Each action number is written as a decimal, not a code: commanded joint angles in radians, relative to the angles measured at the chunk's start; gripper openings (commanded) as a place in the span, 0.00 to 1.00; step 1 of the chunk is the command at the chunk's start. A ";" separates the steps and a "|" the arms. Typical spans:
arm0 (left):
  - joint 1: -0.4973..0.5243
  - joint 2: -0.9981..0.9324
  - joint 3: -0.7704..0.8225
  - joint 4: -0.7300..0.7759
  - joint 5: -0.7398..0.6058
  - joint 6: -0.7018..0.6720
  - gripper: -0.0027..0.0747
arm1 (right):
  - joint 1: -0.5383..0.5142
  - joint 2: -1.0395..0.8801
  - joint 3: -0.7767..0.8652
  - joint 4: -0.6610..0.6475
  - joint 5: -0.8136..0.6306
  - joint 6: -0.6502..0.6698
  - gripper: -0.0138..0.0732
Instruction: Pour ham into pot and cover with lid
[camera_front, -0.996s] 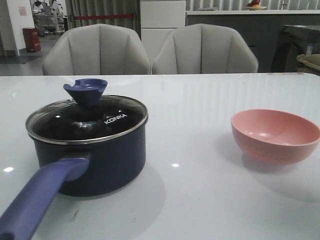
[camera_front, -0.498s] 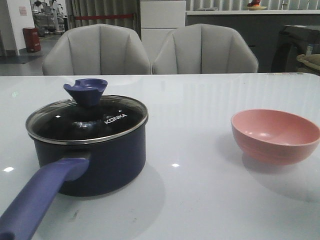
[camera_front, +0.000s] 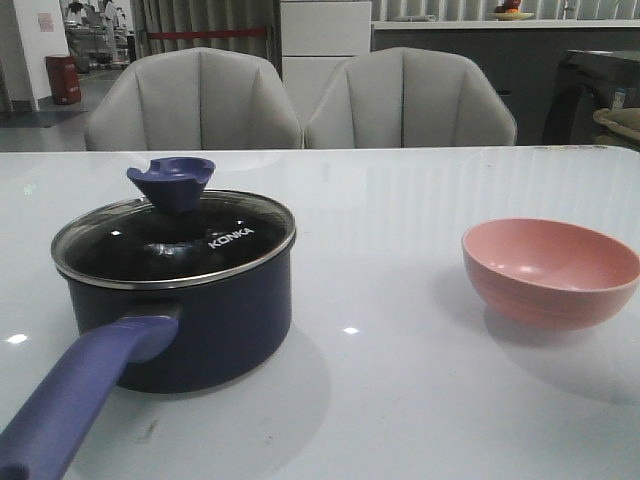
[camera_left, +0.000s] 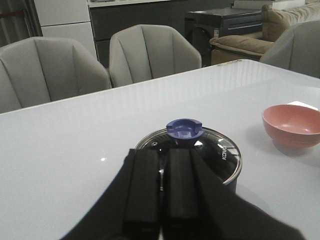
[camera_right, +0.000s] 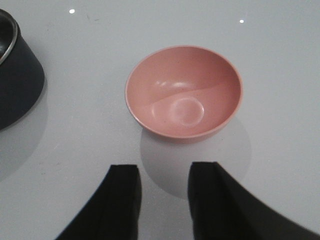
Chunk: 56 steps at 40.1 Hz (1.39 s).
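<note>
Left of the scene: a dark navy round saucepan (camera_front: 190, 320) with a long purple-blue straight handle (camera_front: 80, 395) running toward the near left edge of the white glossy table (camera_front: 400, 400). A round glass lid with a steel rim (camera_front: 175, 245), lettered "KONKA", sits closed on the saucepan; its blue funnel-shaped knob (camera_front: 171, 182) stands upright at centre. The glass and steel are judged rigid, smooth and breakable, so the knob is the sensible place to take hold of the lid. The left gripper (camera_left: 161, 200), seen only from its wrist camera, hovers on the near side of the saucepan with its black fingers (camera_left: 142, 190) pressed together, holding nothing. No ham shows through the dark glass, so it cannot be told whether any is inside. Right of the scene, well apart from the saucepan: a pink round bowl (camera_front: 550, 272), its interior bare. The right gripper (camera_right: 164, 200) hangs just near of this bowl, fingers (camera_right: 122, 200) parted and empty. Far side: two grey padded chairs (camera_front: 300, 100); nothing stands between saucepan and bowl
</note>
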 joint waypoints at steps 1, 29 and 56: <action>0.003 0.013 -0.024 -0.019 -0.088 -0.008 0.18 | -0.002 0.003 -0.035 0.015 -0.050 -0.008 0.57; 0.003 0.013 -0.024 -0.019 -0.088 -0.008 0.18 | -0.002 0.003 -0.035 0.015 -0.044 -0.008 0.32; 0.326 -0.059 0.313 -0.019 -0.405 -0.008 0.18 | -0.002 0.003 -0.035 0.015 -0.043 -0.008 0.32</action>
